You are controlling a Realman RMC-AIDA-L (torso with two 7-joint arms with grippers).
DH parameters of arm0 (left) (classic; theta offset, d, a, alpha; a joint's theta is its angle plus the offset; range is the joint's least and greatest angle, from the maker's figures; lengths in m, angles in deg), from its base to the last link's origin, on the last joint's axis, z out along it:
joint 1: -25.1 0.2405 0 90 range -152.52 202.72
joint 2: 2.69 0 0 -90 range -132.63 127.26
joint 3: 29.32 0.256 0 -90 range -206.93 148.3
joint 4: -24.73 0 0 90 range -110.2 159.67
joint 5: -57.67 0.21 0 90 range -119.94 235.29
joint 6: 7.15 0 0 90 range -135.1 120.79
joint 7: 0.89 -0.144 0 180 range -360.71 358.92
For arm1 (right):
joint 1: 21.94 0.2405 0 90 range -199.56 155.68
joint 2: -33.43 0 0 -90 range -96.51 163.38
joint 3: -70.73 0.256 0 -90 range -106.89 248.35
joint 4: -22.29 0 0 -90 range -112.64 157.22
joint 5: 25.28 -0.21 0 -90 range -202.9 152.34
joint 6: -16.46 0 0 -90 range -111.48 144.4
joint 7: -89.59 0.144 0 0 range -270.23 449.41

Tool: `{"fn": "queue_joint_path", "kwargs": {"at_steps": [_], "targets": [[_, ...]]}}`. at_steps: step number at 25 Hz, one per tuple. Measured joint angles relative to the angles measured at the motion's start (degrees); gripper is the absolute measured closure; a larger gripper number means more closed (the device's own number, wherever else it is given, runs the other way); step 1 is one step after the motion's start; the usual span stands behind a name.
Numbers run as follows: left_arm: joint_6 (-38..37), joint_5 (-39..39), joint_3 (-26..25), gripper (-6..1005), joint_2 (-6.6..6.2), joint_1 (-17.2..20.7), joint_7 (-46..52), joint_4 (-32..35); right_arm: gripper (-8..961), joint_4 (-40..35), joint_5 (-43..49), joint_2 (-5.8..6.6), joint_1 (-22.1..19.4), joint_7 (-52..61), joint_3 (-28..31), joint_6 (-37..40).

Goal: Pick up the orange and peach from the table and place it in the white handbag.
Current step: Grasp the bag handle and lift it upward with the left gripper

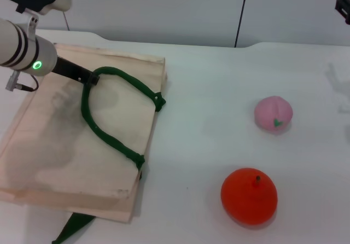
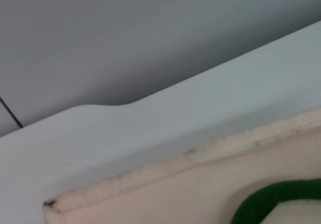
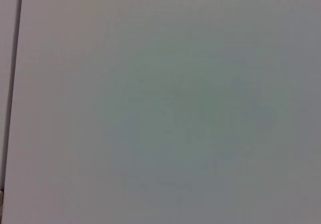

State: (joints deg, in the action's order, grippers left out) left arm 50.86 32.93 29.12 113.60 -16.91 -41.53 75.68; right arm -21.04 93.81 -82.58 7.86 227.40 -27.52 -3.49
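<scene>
White worktop fills your head view, with a pale wall behind it. Your bag lies flat at nine o'clock, cream fabric with a green strap looping across it. Your left hand reaches in from ten o'clock, dark tip at the loop's far end, touching the strap; you cannot tell from these views whether it is clamped on the strap. The left wrist view gives you only the bag's edge and a piece of strap. Your peach sits at three o'clock and your orange at five o'clock, near each other, both well apart from the bag. Your right hand is parked at two o'clock, its gripper open.
</scene>
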Motion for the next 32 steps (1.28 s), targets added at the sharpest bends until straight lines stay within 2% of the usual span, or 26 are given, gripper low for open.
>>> {"fn": "queue_joint_path", "kwargs": {"at_steps": [10, 18, 26, 32], "targets": [[-2.3, 0.0, 0.0, 816, -0.11, -2.6, -0.1, -5.0, 89, 0.0, 0.0, 0.00, 0.1, 0.0, -0.2, 0.0], [-3.2, 0.5, 0.4, 839, -0.14, -3.7, -0.3, -7.3, 88, -0.4, 0.0, 0.00, 0.0, 0.0, -0.3, 0.0], [-2.7, 0.4, 0.4, 884, -0.09, -3.1, -0.5, -5.2, 88, -0.2, 0.2, 0.00, 0.0, 0.0, -0.4, 0.0], [-1.5, -0.2, 0.4, 884, 0.11, -1.3, -0.5, 0.5, 88, -0.3, 0.4, 0.00, -0.3, -0.2, -0.4, 2.4]]}}
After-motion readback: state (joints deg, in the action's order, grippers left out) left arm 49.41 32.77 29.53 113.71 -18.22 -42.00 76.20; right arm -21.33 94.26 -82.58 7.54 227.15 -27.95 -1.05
